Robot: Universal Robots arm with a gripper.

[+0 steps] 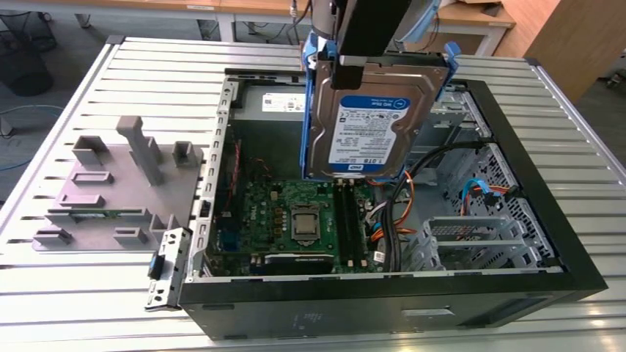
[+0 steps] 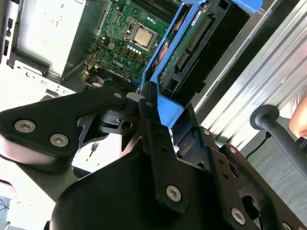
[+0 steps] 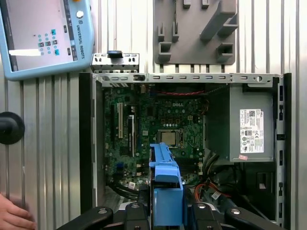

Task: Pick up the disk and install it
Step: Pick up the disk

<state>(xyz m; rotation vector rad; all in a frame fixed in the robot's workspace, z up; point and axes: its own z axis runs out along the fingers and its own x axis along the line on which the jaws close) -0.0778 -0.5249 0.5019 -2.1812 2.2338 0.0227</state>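
Clamping the end effector (image 1: 347, 73) tight on the disk (image 1: 367, 128) at its upper end, right where the blue side rails (image 1: 451, 57) wrap round; pinching that blue plastic from both sides with the black fingers (image 2: 156, 139), as seen in the second wrist view; dangling the disk upright, label facing the exterior view, over the open computer case (image 1: 391, 312); hovering above the motherboard (image 1: 284, 213) and, by the look of it, touching nothing below.

Moving outward: spotting a metal drive cage (image 1: 470, 235) inside the case at the exterior view's right, with orange and black cables (image 1: 401, 209) trailing beside it; noting the grey power supply (image 3: 225, 120) in the case too; finding a grey moulded fixture (image 1: 108, 187) lying on the ribbed bench (image 1: 69, 308) at the exterior view's left; catching a teach pendant (image 3: 43, 38) and a person's hand (image 3: 10, 218) on the bench beside the case.

Judging the disk dense for its size and fully rigid; taking its flat metal faces for slippery; treating the bare circuit board (image 2: 192, 38) as fragile, with knocks being the worry; expecting the plastic rails to flex a little under a squeeze; favouring a hold across edges and rails, as now, never on board or label; reckoning an end grip is letting the weight hang and swing.
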